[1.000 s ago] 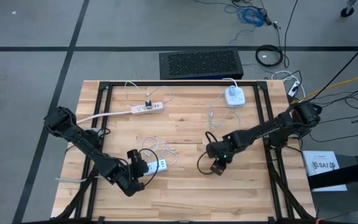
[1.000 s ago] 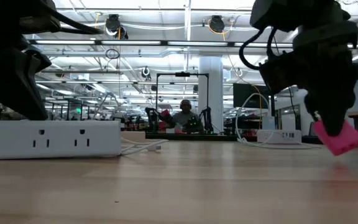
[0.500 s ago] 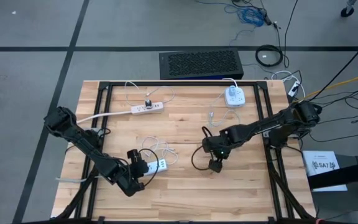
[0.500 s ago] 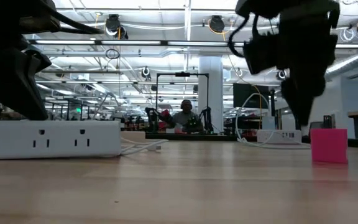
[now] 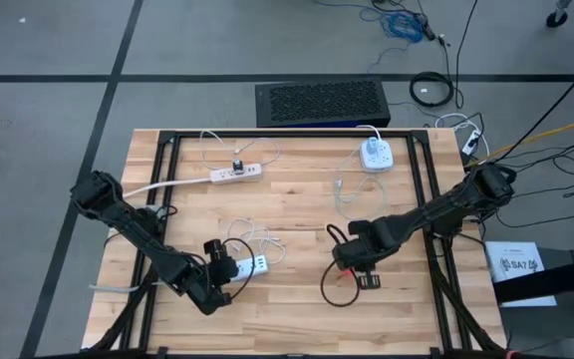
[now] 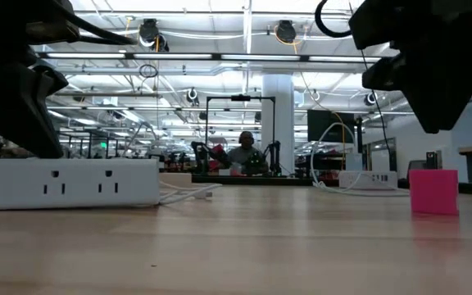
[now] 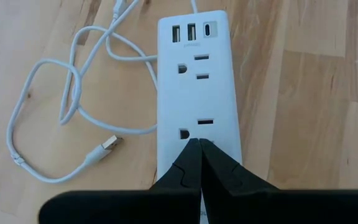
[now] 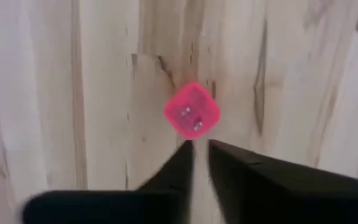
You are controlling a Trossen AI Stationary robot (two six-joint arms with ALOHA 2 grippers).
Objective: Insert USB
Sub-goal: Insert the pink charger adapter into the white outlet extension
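Observation:
A white power strip (image 7: 197, 81) lies flat near the table's front left, with its USB ports (image 7: 193, 31) at the end farther from my left gripper. My left gripper (image 7: 201, 146) is shut and sits over the strip's other end. A white cable lies in loops beside the strip, its USB plug (image 7: 109, 144) loose on the wood. A pink block (image 8: 192, 111) stands on the table by its bottom face (image 6: 433, 192). Straight above the block hangs my right gripper (image 8: 201, 149), pointing down. Its fingers are a narrow gap apart and hold nothing. My left gripper rests its shut fingertips (image 7: 191, 155) on the power strip's top face (image 7: 197, 132), beside the outlet at the end away from the USB ports. The fingers slant down onto it and lie along the strip. The strip lies flat on the table.
A second white power strip (image 5: 235, 173) and a small white outlet hub (image 5: 375, 155) lie toward the far edge. A black cable loop (image 5: 339, 294) hangs in the air by the right gripper. Black frame rails (image 5: 163, 189) run along the table's sides.
My right gripper held the pink block tilted just above the table, set it down upright and let go. It has since risen clear of the block and rolled about its pointing line. The left arm has kept still.

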